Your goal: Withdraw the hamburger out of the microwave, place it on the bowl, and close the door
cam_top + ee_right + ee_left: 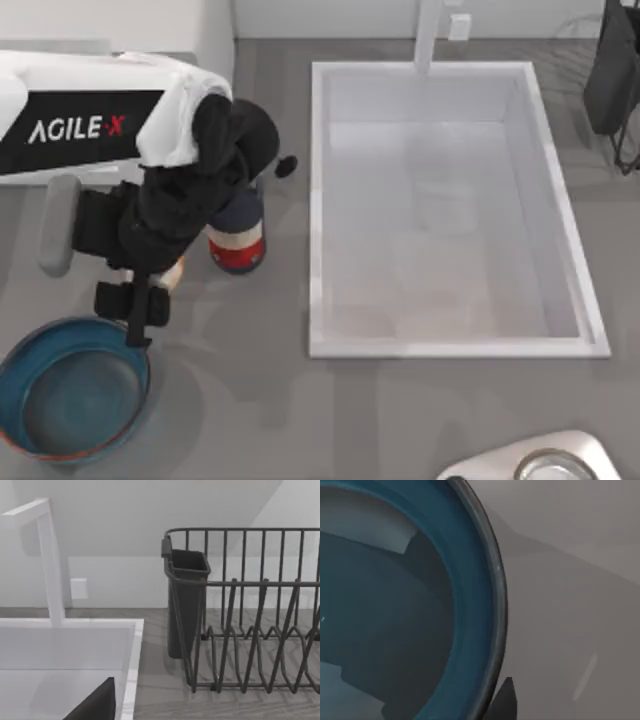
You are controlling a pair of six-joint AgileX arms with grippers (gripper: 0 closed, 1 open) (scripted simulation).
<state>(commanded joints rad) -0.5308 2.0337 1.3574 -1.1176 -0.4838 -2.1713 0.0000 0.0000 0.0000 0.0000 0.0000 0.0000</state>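
A red, white and dark blue can is seen just beside the left gripper, which is held at the rim of the bowl. A small orange-and-cream patch, taken to be the hamburger, is mostly hidden under the wrist. Whether the fingers are clenched cannot be told. A white sink lies beyond the can. A dish rack is seen in the right wrist view.
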